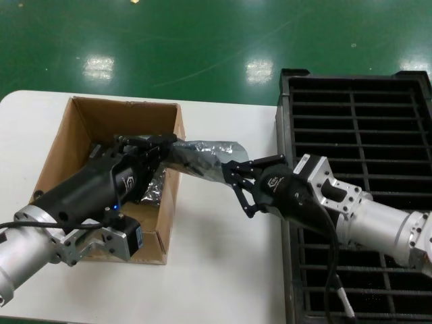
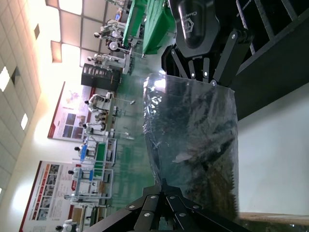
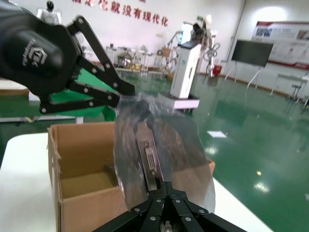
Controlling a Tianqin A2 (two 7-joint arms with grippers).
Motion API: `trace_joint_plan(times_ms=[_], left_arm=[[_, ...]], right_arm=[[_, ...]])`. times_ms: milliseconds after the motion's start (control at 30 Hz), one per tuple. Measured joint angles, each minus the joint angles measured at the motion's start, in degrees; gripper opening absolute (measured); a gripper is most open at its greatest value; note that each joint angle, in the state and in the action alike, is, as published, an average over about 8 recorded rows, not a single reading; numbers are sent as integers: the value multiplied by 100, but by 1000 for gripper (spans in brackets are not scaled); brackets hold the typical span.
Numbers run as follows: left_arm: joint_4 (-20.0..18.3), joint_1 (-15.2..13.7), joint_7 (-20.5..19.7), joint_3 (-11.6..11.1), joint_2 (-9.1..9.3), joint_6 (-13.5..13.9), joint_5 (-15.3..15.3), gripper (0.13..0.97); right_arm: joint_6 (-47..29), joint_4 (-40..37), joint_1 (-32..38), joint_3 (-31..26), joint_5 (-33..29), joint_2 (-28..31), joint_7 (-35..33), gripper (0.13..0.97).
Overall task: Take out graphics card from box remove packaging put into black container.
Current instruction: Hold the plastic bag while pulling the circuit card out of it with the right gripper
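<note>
Crinkled silver packaging [image 1: 202, 156], graphics card [image 3: 150, 162] inside, both hands gripping

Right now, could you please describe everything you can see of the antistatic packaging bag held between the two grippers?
The packaging is a crinkled, shiny, translucent grey-silver plastic bag, held off the table above the box wall. The left gripper pinches one end and the right gripper the other. Through the film shows the graphics card, with its metal end bracket and port facing the right wrist camera.
</note>
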Motion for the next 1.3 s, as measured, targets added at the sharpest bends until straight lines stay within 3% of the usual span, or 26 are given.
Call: trace_joint_plan(times_ms=[467, 767, 1033, 1300], left_arm=[[0, 0, 0, 0, 0, 0, 0, 140], [0, 0, 0, 0, 0, 0, 0, 140], [0, 0, 0, 0, 0, 0, 0, 140], [0, 0, 0, 0, 0, 0, 0, 140]], right_arm=[[-69, -83, 285, -173, -594, -55, 792, 145], [-112, 21, 275, -159, -664, -111, 978, 216], [-170, 72, 239, -175, -712, -145, 1104, 354], [-105, -298, 398, -110, -640, -365, 1059, 354]])
